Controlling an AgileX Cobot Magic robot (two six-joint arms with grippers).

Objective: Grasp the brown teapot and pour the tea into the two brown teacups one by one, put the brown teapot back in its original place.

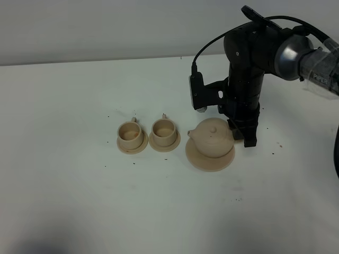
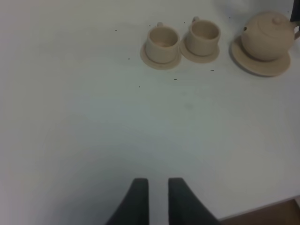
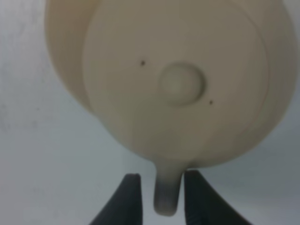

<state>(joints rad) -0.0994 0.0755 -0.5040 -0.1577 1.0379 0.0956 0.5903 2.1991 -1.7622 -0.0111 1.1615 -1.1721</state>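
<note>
Table point(image 1: 63, 201), high view: white, with small dark specks around the crockery.
Teapot point(image 1: 213, 138): it stands upright on the plate point(image 1: 197, 160), with the lid on and the spout point(image 1: 190, 134) turned toward the cups.
Inner cup point(image 1: 164, 129): on a saucer point(image 1: 164, 144), just beside the plate.
Outer cup point(image 1: 131, 133): on a saucer of its own point(image 1: 131, 149), next to the inner cup; the two saucers almost touch.
Right arm point(image 1: 246, 63): black, it comes down behind the teapot, on the side away from the spout.
Right gripper point(image 1: 242, 136): low, near the table, just beside the body of the teapot.
Writing: "PIPER" in light letters on the grey link point(image 1: 321, 78) of the right arm.
Left gripper point(image 2: 158, 199), left wrist view: two dark fingers with a narrow gap and nothing between them, over bare table, well apart from the crockery.
Row of crockery, same view: outer cup, inner cup and teapot stand in one line far ahead of the fingers.
Lid point(image 3: 178, 56), right wrist view: seen from above and blurred, with a round knob point(image 3: 181, 84) in the middle and two small dark dots.
Handle point(image 3: 166, 194): it lies between the two fingers of the right gripper.
Jaws of the right gripper: half wide around the handle; a thin strip of table shows on each side, so they do not press it.
</note>
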